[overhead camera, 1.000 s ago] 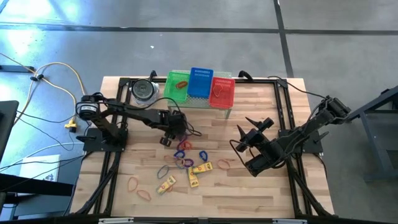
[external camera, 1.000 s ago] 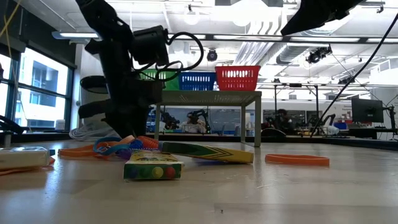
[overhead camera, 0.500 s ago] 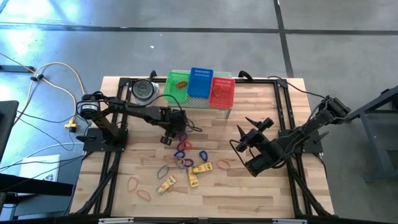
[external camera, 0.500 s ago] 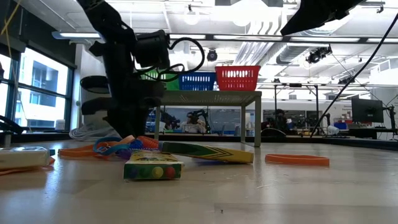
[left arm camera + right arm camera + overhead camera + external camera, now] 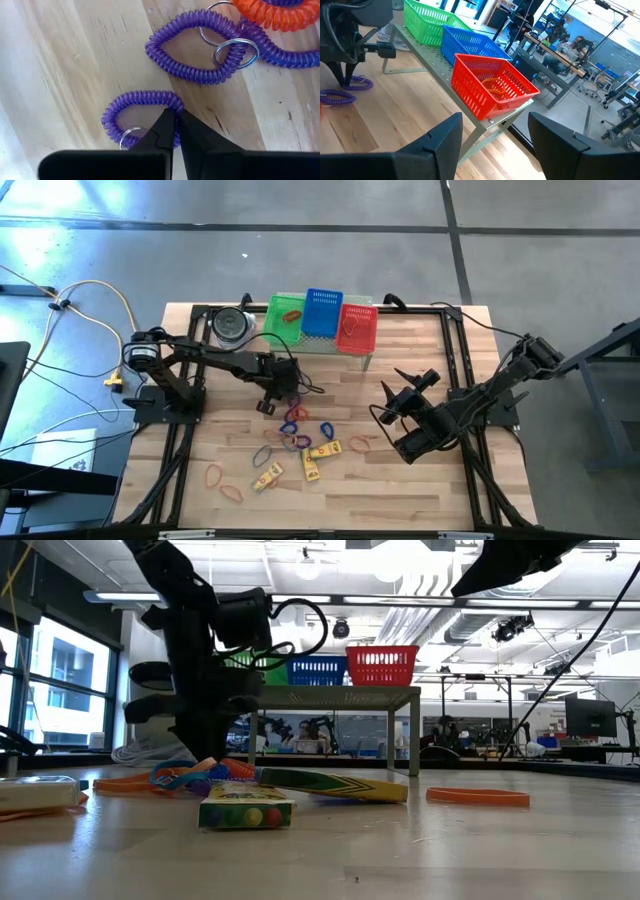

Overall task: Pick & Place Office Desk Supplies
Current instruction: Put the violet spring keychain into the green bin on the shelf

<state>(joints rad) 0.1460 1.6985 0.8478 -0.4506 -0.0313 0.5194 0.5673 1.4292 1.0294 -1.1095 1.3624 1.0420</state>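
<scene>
Office supplies lie scattered mid-bench [image 5: 420,480] in the high view: purple coil loops [image 5: 292,420], orange-red bands [image 5: 222,483], yellow oblong boxes [image 5: 324,450]. Left end effector [image 5: 268,406] sits at the pile's upper edge; right end effector [image 5: 385,408] waits well apart. Low view: yellow box [image 5: 246,810] in front, orange band [image 5: 477,797] flat at right. Left wrist view: left fingers [image 5: 164,131] pinched together on a purple coil loop [image 5: 136,107] with metal ring. Right wrist view: right fingers [image 5: 445,140] spread wide, nothing held, red basket [image 5: 490,90] ahead.
</scene>
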